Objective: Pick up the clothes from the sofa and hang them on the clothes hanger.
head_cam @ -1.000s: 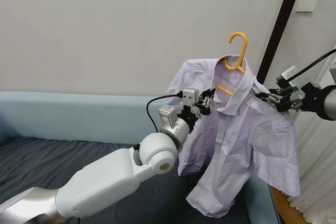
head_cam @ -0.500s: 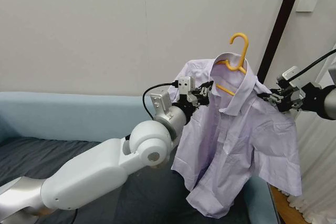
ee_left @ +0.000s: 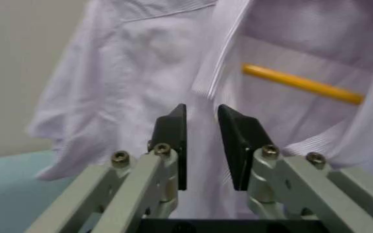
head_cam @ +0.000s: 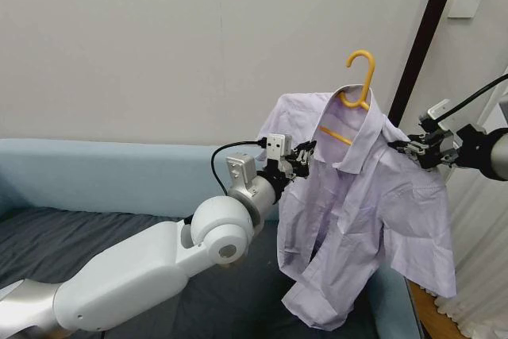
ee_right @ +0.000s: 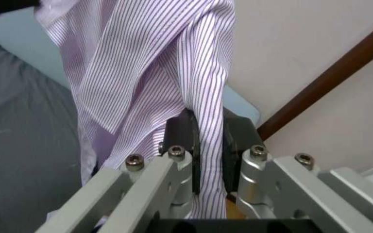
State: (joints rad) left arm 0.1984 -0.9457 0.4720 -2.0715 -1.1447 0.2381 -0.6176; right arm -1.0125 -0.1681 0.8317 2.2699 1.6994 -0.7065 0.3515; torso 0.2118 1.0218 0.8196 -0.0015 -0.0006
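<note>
A lilac striped shirt (head_cam: 373, 204) hangs in the air on a yellow hanger (head_cam: 361, 77), its hook free above the collar. My right gripper (head_cam: 406, 147) is shut on the shirt's shoulder; the right wrist view shows a fold of the shirt (ee_right: 141, 58) pinched in my right gripper (ee_right: 206, 145). My left gripper (head_cam: 304, 156) sits at the shirt's other front edge, below the collar. In the left wrist view, my left gripper (ee_left: 203, 145) has a narrow gap with nothing gripped. The shirt (ee_left: 141, 53) and the hanger bar (ee_left: 303, 83) lie just beyond.
A dark brown rack pole (head_cam: 421, 37) slants up behind the shirt at the right. Below is a light blue sofa (head_cam: 103, 172) with a dark grey seat (head_cam: 63, 252). A plain wall stands behind, and pale curtain cloth (head_cam: 476, 220) hangs at the far right.
My left arm has swung left and its gripper has drawn slightly back from the shirt front, which now hangs narrower. The right gripper has kept its hold and place.
</note>
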